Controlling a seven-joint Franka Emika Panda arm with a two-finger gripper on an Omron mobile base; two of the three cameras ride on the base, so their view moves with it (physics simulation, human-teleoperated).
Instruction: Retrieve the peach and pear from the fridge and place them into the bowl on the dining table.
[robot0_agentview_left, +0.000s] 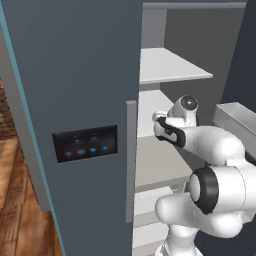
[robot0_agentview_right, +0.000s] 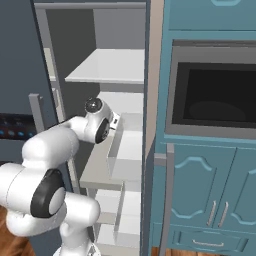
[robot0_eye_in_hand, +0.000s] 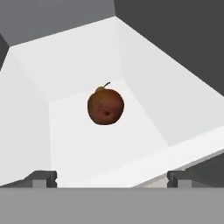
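You are looking at the fridge (robot0_agentview_left: 75, 75) with its right door swung open and its left door shut; the shut door is showing a black panel (robot0_agentview_left: 85, 143) of blue lights and a long pale handle (robot0_agentview_left: 130, 160). The arm (robot0_agentview_left: 210, 145) is reaching into the open compartment, with its wrist sitting between the white shelves (robot0_agentview_left: 170, 65). In the right base view the same arm (robot0_agentview_right: 65, 140) is leaning toward a white bin (robot0_agentview_right: 125, 150) that is hanging on the inside of the open door, just beside the wrist.

In the hand view the claw (robot0_eye_in_hand: 112, 178) is standing wide open and gripping nothing; you are seeing its two dark fingertips (robot0_eye_in_hand: 43, 178) far apart at the bottom edge. The pear (robot0_eye_in_hand: 105, 106) is lying ahead of them, alone on the floor of a white bin (robot0_eye_in_hand: 144, 105), well apart from both tips. The bin's walls are rising on the sides and the back of the fruit, and its near rim is running between the claw and the pear. That rim is the one thing standing in your way; the space above the pear is lying open.

To the right of the fridge, a teal cabinet (robot0_agentview_right: 210, 200) is holding a dark oven (robot0_agentview_right: 215, 95), close beside the open door's edge.
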